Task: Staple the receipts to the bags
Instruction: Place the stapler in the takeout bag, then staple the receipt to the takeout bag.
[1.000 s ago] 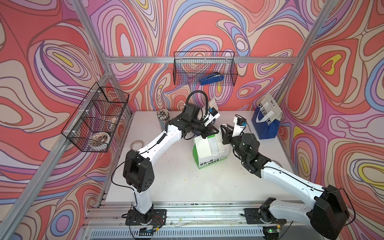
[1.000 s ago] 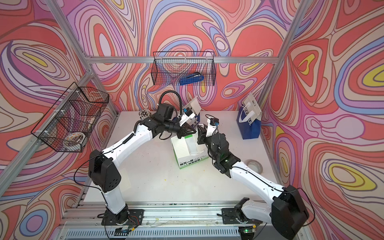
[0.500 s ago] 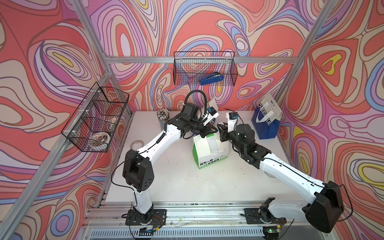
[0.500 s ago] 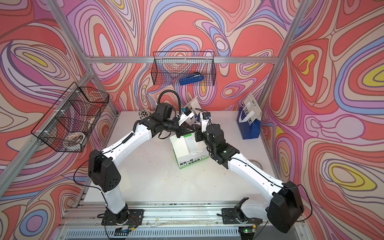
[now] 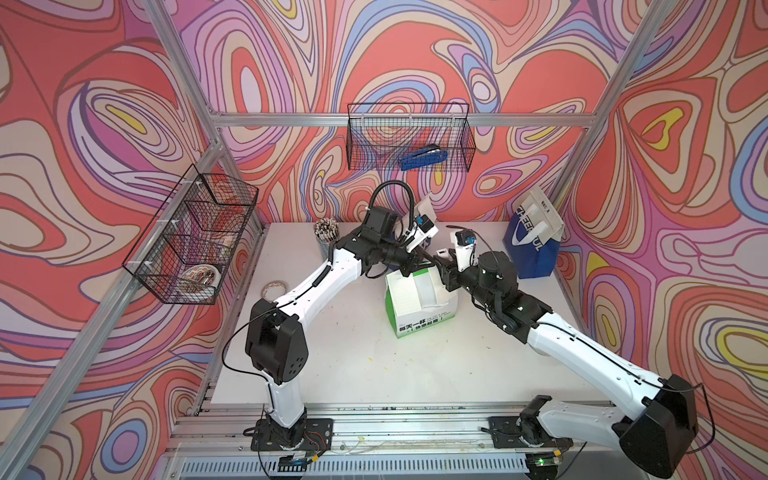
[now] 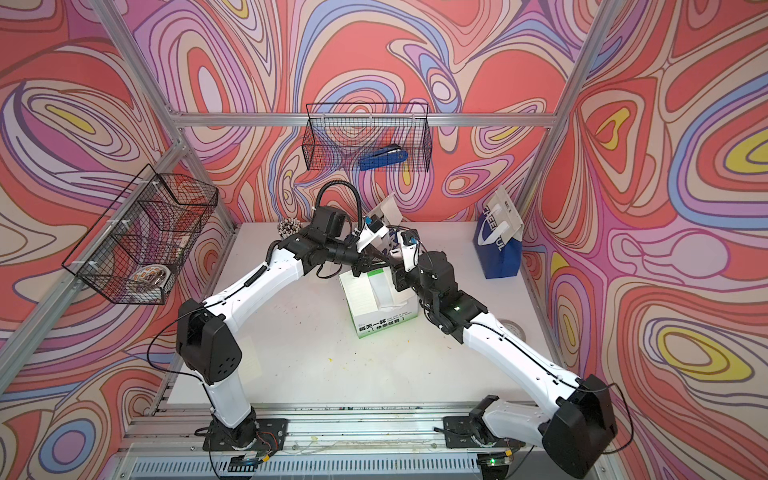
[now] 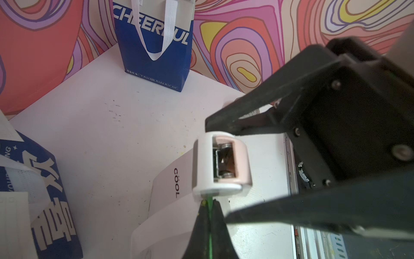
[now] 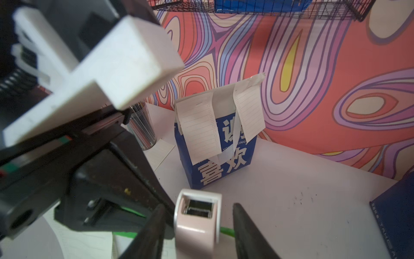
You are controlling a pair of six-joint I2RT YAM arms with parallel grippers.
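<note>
Since a second ago the right arm has reached further in over the table (image 5: 374, 374) and the right gripper (image 8: 198, 207) has widened. Its fingers now stand spread on either side of the small pink-and-white stapler (image 8: 197, 226), with a gap showing on one side. The stapler sits at the green top edge of the green-white bag (image 5: 419, 309), which is mid-table as before, a lined receipt (image 6: 362, 294) lying on its white face. Just beside the stapler, the left gripper (image 7: 209, 207) stays pressed together on that same green edge. Farther back stands the blue-white bag with Chinese characters (image 8: 224, 166), two receipts (image 8: 197, 127) hanging from its top. A loose slip (image 8: 162, 152) lies beside a metal cup (image 8: 143, 125) of thin sticks. The CHEERFUL bag (image 5: 532, 249) stands in the far right corner. On the back wall (image 5: 415, 62) a wire basket (image 5: 361, 141) holds a blue stapler (image 5: 424, 158) — the side basket (image 5: 166, 266) holds a round patterned thing (image 5: 199, 276), unclear what.
</note>
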